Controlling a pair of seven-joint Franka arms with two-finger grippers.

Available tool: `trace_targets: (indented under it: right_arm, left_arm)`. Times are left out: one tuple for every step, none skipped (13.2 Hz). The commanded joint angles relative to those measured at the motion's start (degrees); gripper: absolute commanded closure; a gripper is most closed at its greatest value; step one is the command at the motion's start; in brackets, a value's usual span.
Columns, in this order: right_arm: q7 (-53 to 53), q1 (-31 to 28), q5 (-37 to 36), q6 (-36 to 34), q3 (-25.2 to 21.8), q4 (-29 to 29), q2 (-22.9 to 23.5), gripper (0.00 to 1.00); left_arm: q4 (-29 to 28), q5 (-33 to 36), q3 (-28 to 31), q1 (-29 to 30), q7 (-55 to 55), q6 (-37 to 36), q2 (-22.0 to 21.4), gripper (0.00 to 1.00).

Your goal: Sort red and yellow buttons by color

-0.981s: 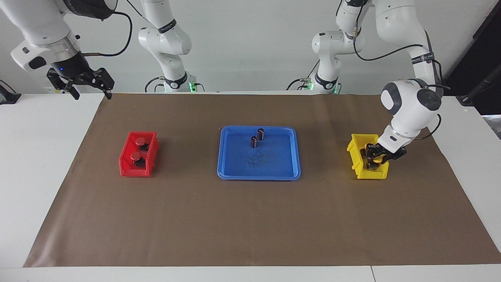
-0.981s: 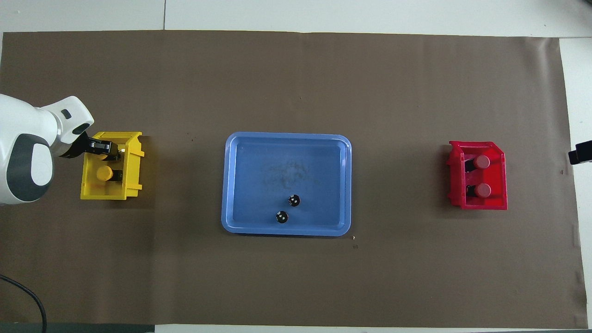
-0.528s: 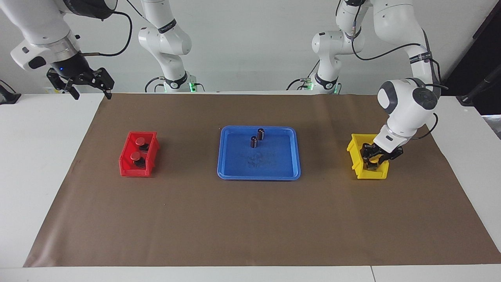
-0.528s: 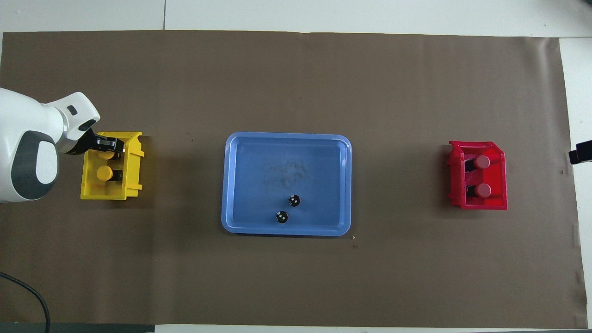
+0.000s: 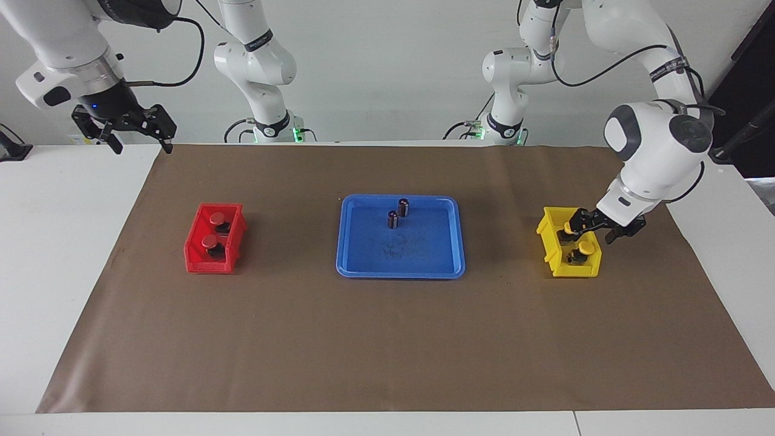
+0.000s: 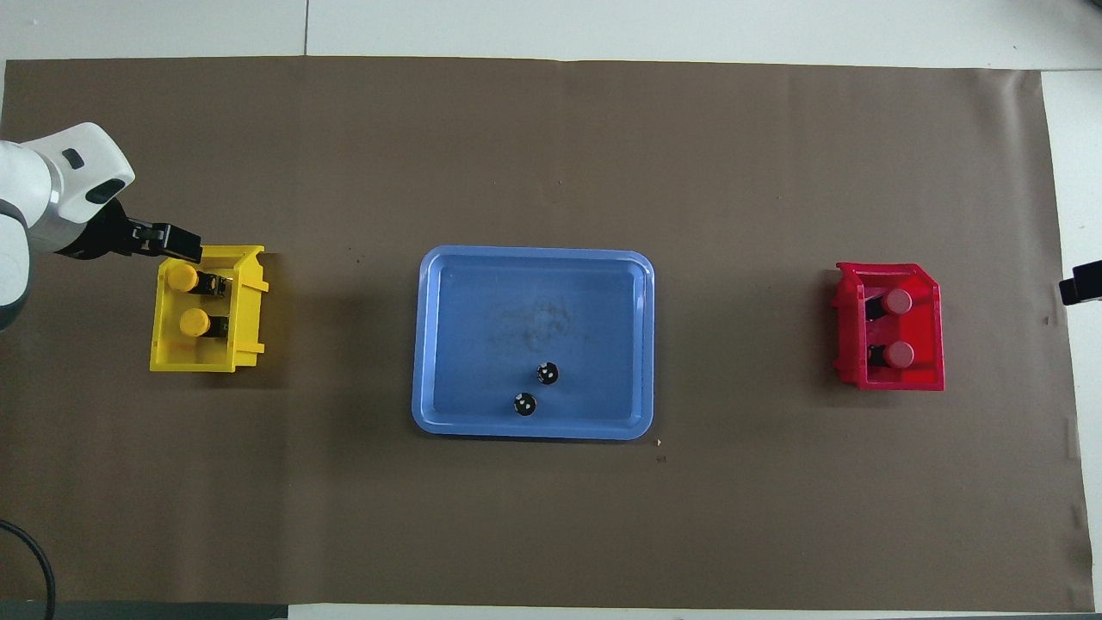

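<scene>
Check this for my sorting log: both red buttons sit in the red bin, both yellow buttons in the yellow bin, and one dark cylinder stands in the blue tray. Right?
Nearly. The blue tray holds two dark cylinders, not one; the overhead view shows both. The red buttons in the red bin and the yellow buttons in the yellow bin are as you say.

Two yellow buttons (image 6: 186,300) in yellow bin (image 6: 245,310); two red buttons (image 6: 895,326) in red bin (image 6: 925,375).

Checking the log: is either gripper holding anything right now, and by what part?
Nothing is held. The left gripper hangs open over the yellow bin; the right gripper waits, open.
</scene>
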Motion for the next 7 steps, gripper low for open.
trace_targets:
  right_arm:
    - [0.6, -0.5, 1.1, 0.0, 0.3, 1.0, 0.6, 0.00]
    - [0.6, -0.5, 1.1, 0.0, 0.3, 1.0, 0.7, 0.00]
    - [0.6, -0.5, 1.1, 0.0, 0.3, 1.0, 0.7, 0.00]
    - [0.6, -0.5, 1.1, 0.0, 0.3, 1.0, 0.7, 0.00]
    - [0.6, -0.4, 1.1, 0.1, 0.3, 1.0, 0.7, 0.00]
    - [0.6, -0.4, 1.1, 0.1, 0.3, 1.0, 0.7, 0.00]
    - [0.6, -0.4, 1.2, 0.1, 0.3, 1.0, 0.7, 0.00]
  left_arm:
    - [3.1, 0.0, -0.3, -0.6, -0.6, -4.3, -4.0, 0.00]
    - [3.8, 0.0, -0.4, -0.5, -0.6, -6.6, -6.0, 0.00]
    - [6.0, 0.0, -0.4, -0.5, -0.5, -9.9, -6.7, 0.00]
    - [8.5, 0.0, -0.5, -0.6, -0.6, -13.6, -7.2, 0.00]
    - [11.5, -0.1, -0.8, -0.7, -0.7, -17.2, -7.2, 0.00]
    - [14.0, -0.1, -1.7, -0.7, -0.9, -19.9, -7.1, 0.00]
    - [15.2, -0.1, -1.8, -0.7, -1.0, -21.2, -7.1, 0.00]
